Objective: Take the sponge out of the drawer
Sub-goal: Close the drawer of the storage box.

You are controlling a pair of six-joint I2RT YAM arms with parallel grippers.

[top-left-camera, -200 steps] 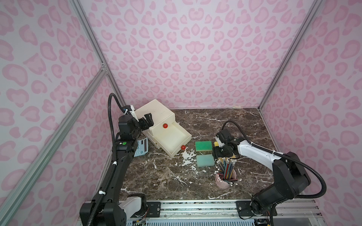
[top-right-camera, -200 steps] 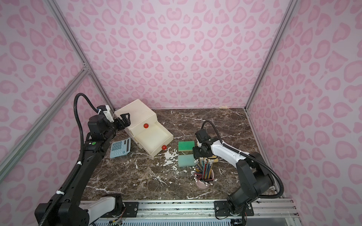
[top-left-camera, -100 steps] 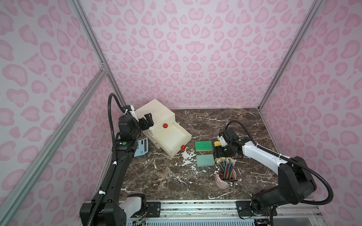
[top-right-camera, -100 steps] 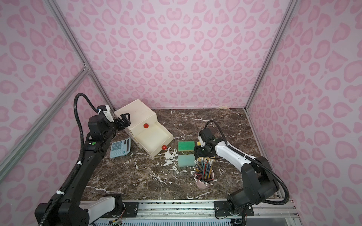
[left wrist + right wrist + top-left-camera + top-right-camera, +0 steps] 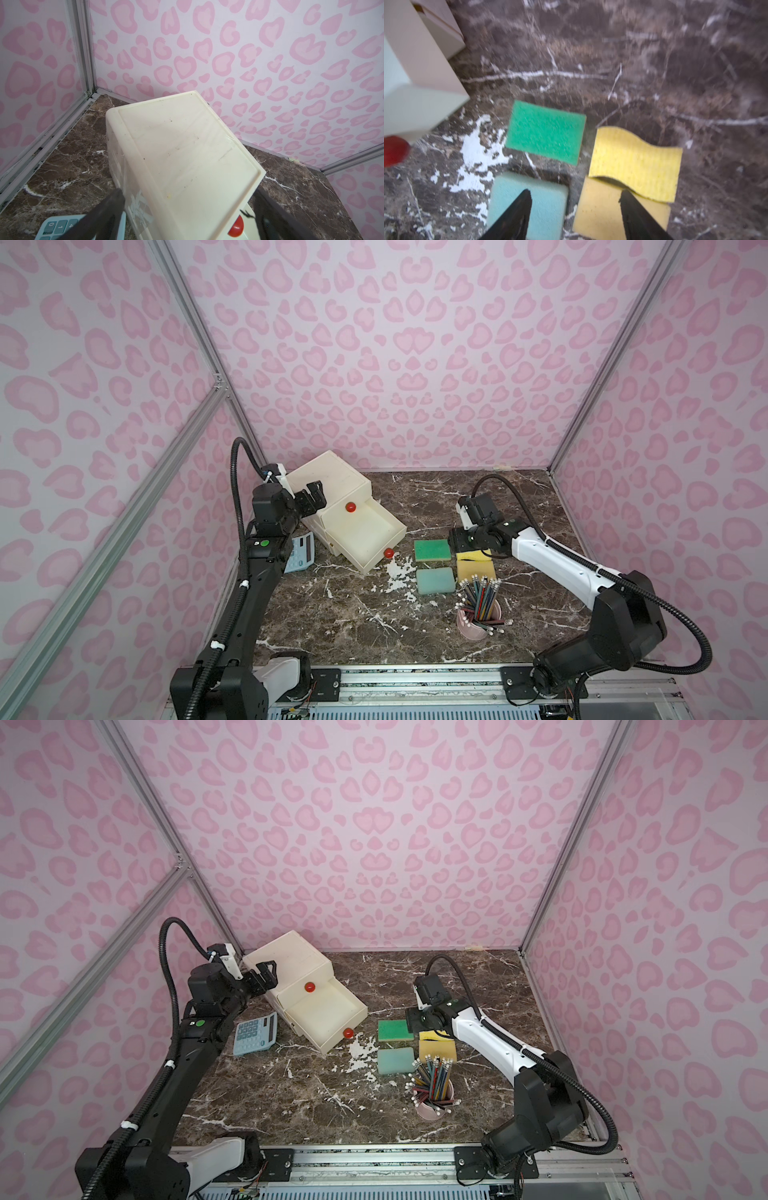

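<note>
Bright, even light; soft shadows; right wrist view motion-blurred.

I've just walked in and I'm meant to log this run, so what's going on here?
The lower drawer is pulled out and empty. A green sponge, a pale blue sponge, a yellow sponge and a tan sponge lie on the table beside it. The right gripper hangs open over them, holding nothing. The left gripper stands open at the top front edge of the cabinet.
</note>
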